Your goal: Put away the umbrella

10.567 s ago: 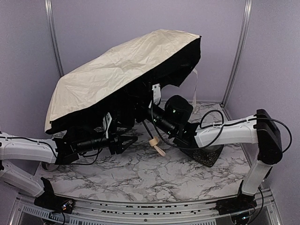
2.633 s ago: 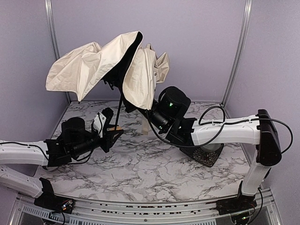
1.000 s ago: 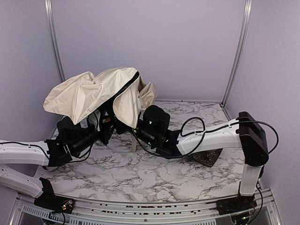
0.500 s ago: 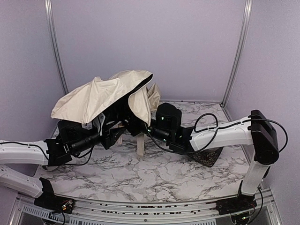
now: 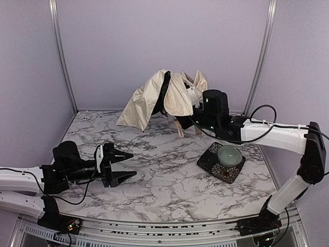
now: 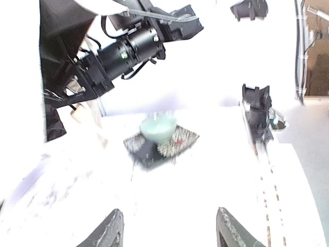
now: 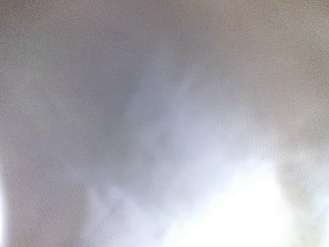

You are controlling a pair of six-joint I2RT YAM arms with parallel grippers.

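The umbrella [image 5: 154, 95] is folded down, its cream fabric bunched with black lining showing, held up over the back of the table. Its pale tan handle [image 5: 179, 128] hangs well above the marble. My right wrist [image 5: 213, 110] reaches into the fabric, which hides the fingers; the umbrella hangs from that arm. Blurred pale fabric [image 7: 154, 103] fills the right wrist view. My left gripper [image 5: 125, 164] is open and empty, well above the table's left front, well apart from the umbrella. The left wrist view shows its open fingertips [image 6: 110, 234], the black lining [image 6: 56, 67] and the handle [image 6: 77, 112].
A pale green bowl [image 5: 229, 153] sits on a dark patterned square mat [image 5: 208, 160] at the right, below the right forearm; both show in the left wrist view, bowl [image 6: 158, 127] and mat [image 6: 149, 152]. Purple walls and metal posts [image 5: 259, 56] close the back.
The left gripper has let go of the umbrella and drawn back to the front left. The right arm has carried the folded umbrella to the right, uncovering the bowl.
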